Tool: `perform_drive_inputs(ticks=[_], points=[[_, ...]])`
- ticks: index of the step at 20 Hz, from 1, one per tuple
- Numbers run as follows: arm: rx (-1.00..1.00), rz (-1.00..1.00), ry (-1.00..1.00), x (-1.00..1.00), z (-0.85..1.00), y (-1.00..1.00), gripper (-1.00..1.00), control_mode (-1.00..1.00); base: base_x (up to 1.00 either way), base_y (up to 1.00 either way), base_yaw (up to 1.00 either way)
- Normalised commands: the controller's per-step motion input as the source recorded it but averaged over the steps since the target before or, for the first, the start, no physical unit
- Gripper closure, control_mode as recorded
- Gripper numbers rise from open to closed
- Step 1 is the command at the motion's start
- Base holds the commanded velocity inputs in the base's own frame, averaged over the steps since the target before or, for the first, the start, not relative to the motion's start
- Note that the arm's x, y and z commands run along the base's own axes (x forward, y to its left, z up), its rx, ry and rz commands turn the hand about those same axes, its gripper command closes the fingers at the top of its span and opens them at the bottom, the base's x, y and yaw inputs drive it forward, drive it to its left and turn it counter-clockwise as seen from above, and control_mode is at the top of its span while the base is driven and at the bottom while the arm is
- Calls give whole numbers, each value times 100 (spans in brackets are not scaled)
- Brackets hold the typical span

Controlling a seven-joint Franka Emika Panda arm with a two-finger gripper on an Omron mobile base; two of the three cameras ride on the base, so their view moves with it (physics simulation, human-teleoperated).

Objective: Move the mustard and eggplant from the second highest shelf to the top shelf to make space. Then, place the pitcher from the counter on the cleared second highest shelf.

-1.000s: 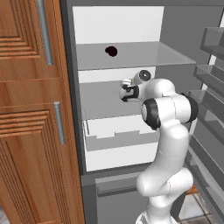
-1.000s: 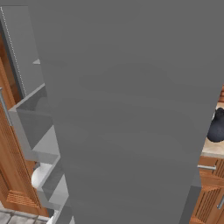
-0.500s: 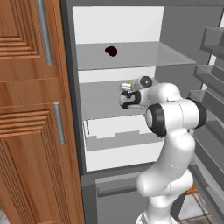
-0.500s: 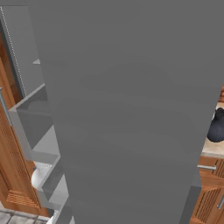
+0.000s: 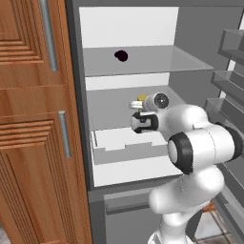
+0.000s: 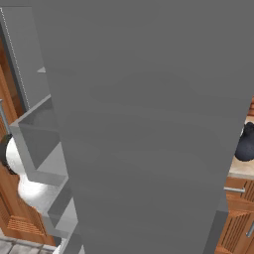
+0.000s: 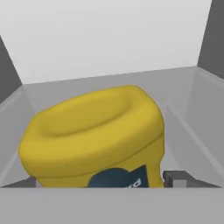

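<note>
Tool closed on small yellow mustard squeeze bottle, held clear of translucent grey second highest shelf; small dark purple eggplant one shelf above.

The fridge stands open, and its inside walls are white at the back and grey at the sides. A white drawer-like bin sits low in it. Narrow grey door shelves show at the right edge of the left base view. To the left of the fridge is a brown wooden cabinet with two long metal handles. In the right base view, a wide grey panel covers most of the picture.
</note>
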Motion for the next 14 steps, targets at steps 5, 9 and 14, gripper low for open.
perform_drive_inputs(ticks=[5, 9, 14], points=[[-14, 0, 0, -91, 62, 47, 100, -100, 0, 0, 0], [-10, 0, 0, -100, 69, 37, 100, -100, 0, 0, 0], [-5, 0, 0, -96, 76, 32, 100, -100, 0, 0, 0]])
